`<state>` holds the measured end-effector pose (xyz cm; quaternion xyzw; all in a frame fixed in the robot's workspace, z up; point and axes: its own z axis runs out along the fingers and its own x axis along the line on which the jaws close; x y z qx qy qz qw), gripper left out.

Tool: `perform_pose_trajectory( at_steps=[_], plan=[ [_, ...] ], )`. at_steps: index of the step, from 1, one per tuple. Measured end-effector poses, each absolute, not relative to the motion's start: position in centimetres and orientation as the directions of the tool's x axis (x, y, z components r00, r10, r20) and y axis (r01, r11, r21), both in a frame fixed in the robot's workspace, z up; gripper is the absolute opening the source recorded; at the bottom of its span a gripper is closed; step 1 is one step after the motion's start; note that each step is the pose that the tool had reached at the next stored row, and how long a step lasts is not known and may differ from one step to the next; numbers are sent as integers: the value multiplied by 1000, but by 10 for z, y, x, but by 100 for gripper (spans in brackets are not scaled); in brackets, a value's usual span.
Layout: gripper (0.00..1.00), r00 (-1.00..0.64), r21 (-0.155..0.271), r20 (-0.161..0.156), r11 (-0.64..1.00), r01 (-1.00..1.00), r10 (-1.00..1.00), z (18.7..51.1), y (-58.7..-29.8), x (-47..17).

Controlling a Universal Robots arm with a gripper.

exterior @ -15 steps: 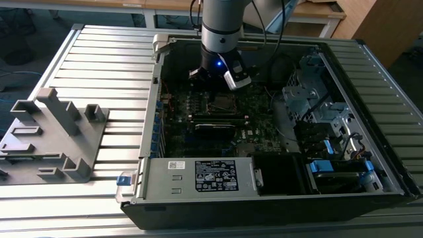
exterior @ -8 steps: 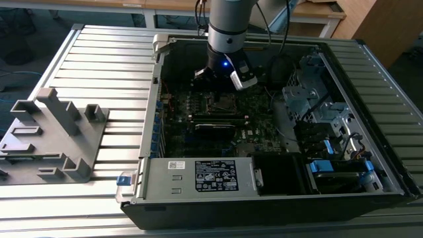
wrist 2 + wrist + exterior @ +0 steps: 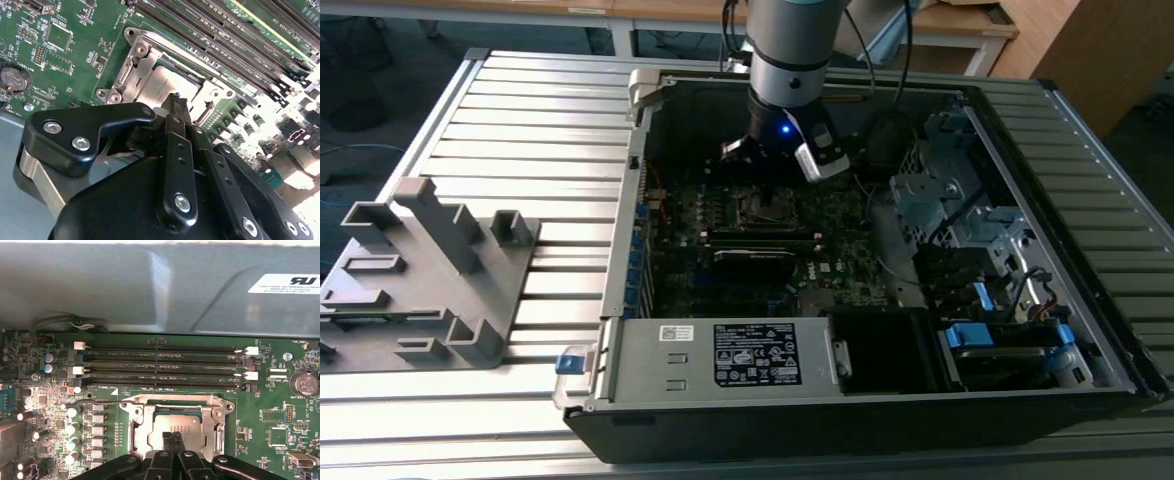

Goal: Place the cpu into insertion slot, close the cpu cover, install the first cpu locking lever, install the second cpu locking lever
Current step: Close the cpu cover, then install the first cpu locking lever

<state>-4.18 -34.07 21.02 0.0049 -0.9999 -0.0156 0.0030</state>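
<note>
A ribbed grey metal bench (image 3: 534, 110) carries everything. An open computer case (image 3: 854, 430) lies flat across its middle and the exterior view's right. A grey moulded fixture (image 3: 434, 270) sits well apart, near the exterior view's left edge.

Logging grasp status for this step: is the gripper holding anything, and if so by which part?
Nothing is held. The gripper has its fingers shut together with nothing between them, its tips over the metal top of the cpu.

The gripper (image 3: 173, 436), fingertips pressed together, hangs over the cpu (image 3: 189, 426) framed by the cpu cover (image 3: 140, 416), near 4 memory slots (image 3: 160, 367).
</note>
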Motion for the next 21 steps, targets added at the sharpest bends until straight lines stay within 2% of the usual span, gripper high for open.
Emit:
perform_pose_trajectory(
  at_steps=[5,21],
  plan=[
    [11,-1000,31,-8,999,-10,-10,209,-341,-42],
    [11,-1000,26,-8,1000,3,3,210,-341,-43]
  ],
)
